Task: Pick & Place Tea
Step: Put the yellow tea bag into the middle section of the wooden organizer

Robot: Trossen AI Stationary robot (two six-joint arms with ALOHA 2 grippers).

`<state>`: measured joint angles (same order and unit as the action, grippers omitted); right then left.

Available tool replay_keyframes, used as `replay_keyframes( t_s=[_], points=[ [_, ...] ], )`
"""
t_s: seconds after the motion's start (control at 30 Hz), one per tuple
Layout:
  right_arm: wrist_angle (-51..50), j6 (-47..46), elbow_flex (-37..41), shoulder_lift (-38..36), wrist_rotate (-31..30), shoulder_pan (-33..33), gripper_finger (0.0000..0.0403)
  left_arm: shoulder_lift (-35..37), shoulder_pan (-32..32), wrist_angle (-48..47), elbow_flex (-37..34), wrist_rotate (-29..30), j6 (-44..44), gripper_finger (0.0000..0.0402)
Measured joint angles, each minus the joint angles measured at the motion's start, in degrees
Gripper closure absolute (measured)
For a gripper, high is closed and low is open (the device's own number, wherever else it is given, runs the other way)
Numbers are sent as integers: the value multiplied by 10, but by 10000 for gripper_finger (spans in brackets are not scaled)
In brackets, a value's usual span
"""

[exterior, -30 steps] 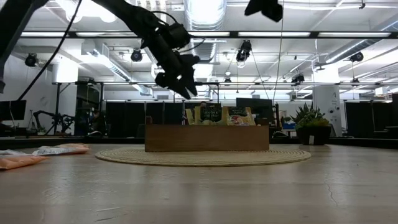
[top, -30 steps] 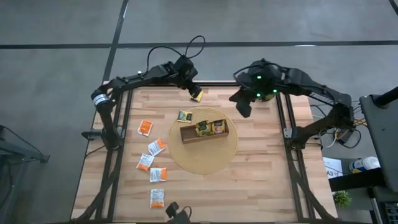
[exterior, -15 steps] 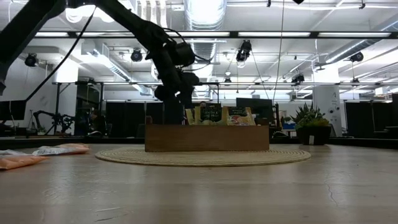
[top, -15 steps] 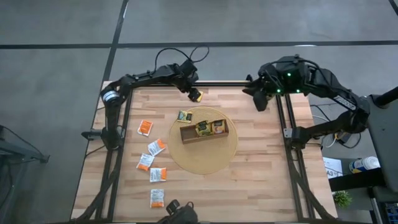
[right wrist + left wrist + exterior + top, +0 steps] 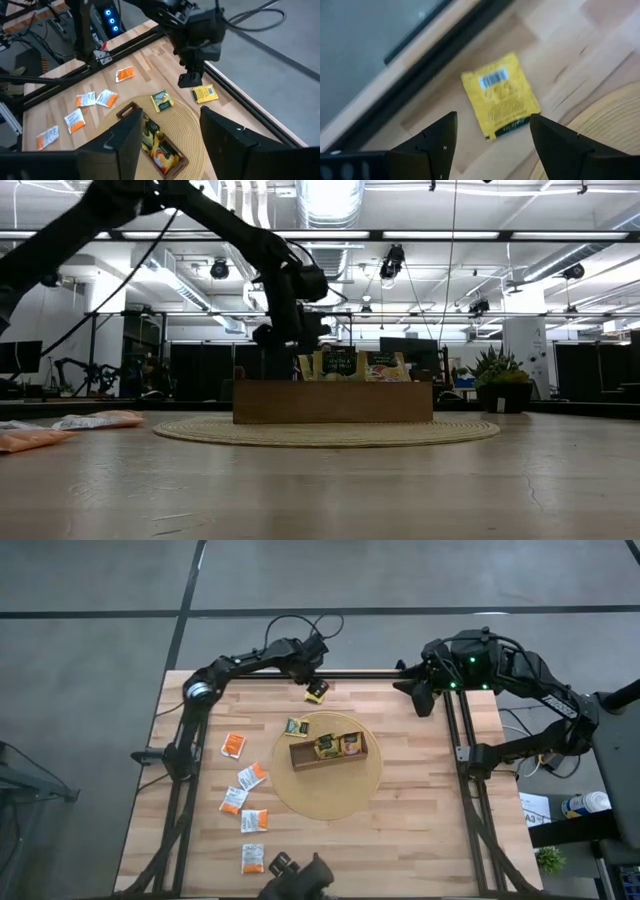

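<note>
Near the table's (image 5: 420, 830) far edge, just off the round mat (image 5: 330, 802), a yellow tea sachet (image 5: 317, 692) lies flat, framed btwn the spread fingers of the left gripper (image 5: 490, 142), not touched. More sachets are seen in the wooden tray (image 5: 328, 757) on the mat, one on the mat's rim (image 5: 296, 726), and orange ones (image 5: 245, 805) twd the left edge. Right gripper (image 5: 167, 135) is held high by the far right corner, fingers apart, nothing pinched.

Five orange-white sachets (image 5: 233, 745), two yellow-green (image 5: 317, 692), perhaps three in tray (image 5: 300, 759)
</note>
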<state>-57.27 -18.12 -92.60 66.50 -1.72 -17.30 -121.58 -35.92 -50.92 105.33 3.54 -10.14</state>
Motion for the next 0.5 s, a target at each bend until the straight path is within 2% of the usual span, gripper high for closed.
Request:
replay_keyframes(
  t_s=[0.3,0.5],
  points=[
    [-36,-16,0,0,0,0,209,-109,0,-144,162,21,-35,158],
    [-37,-16,0,0,0,0,209,-138,2,-159,202,20,-40,158]
  ],
)
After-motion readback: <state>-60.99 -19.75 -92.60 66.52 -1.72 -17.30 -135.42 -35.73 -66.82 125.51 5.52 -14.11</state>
